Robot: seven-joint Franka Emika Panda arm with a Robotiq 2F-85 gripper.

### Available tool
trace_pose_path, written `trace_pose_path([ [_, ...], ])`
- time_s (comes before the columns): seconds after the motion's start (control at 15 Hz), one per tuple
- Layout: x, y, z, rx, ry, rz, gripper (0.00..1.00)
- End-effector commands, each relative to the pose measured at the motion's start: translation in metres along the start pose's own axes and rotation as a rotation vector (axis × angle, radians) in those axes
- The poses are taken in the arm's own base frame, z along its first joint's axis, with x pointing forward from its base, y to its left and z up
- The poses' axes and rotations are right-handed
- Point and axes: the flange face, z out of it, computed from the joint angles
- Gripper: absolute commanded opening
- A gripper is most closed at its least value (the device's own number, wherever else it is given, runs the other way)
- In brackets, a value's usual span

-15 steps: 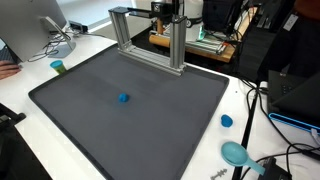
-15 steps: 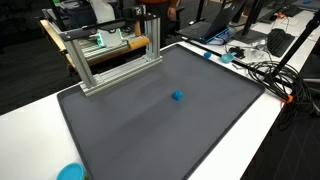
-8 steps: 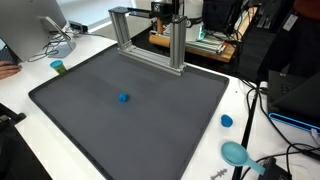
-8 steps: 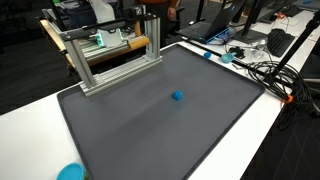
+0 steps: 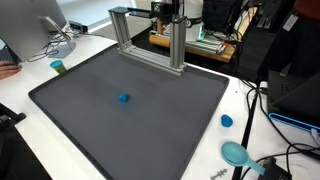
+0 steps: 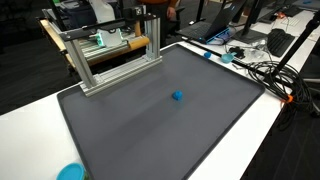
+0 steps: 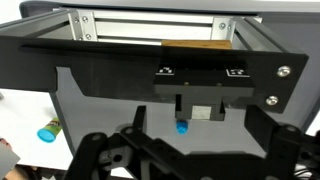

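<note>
1. Jaws: in the wrist view my gripper [image 7: 185, 160] is released. The dark fingers [image 7: 95, 152] are spread wide along the lower edge of the picture. Nothing lies between them and they touch nothing.
2. My position: I cannot pick out my gripper with any certainty in an exterior view.
3. Nearest item: a small blue block [image 5: 124, 98] [image 6: 177, 96] lies on the grey mat [image 5: 160, 130] in both exterior views. It sits alone on the open middle of the mat, touching nothing else.
4. The same block [image 7: 182, 127] appears in the wrist view just below the dark panel ahead of me. It is roughly in line with the middle of my open jaws and well apart from the fingers.
5. Structure: an aluminium frame [image 5: 179, 45] stands upright at one edge of the mat, well apart from the block. In the wrist view its pale rail runs across the top, with a wooden strip [image 7: 200, 44] just below it.
6. Surroundings: the mat rests on a white table [image 6: 30, 125].
7. A teal cylinder [image 5: 58, 67] stands on the table just off one corner of the mat.
8. A blue object [image 5: 227, 121] and a teal scoop [image 5: 235, 153] lie on the table beside the opposite edge, near a tangle of cables [image 6: 265, 72].
</note>
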Motion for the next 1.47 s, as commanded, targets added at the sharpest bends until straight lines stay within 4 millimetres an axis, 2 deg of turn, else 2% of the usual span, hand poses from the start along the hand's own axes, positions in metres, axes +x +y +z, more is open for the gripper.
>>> trace_pose_path([
  [0.0, 0.000, 0.000, -0.001, 0.000, -0.001, 0.000, 1.00],
  [0.4, 0.002, -0.022, 0.009, 0.051, -0.184, 0.023, 1.00],
  [0.6, 0.009, -0.032, 0.008, 0.132, -0.171, 0.061, 1.00],
  [0.8, 0.018, -0.028, 0.002, 0.161, -0.160, 0.090, 1.00],
  [1.0, 0.028, -0.021, 0.007, 0.160, -0.145, 0.109, 1.00],
  [1.4, 0.046, -0.011, 0.026, 0.146, -0.101, 0.104, 1.00],
])
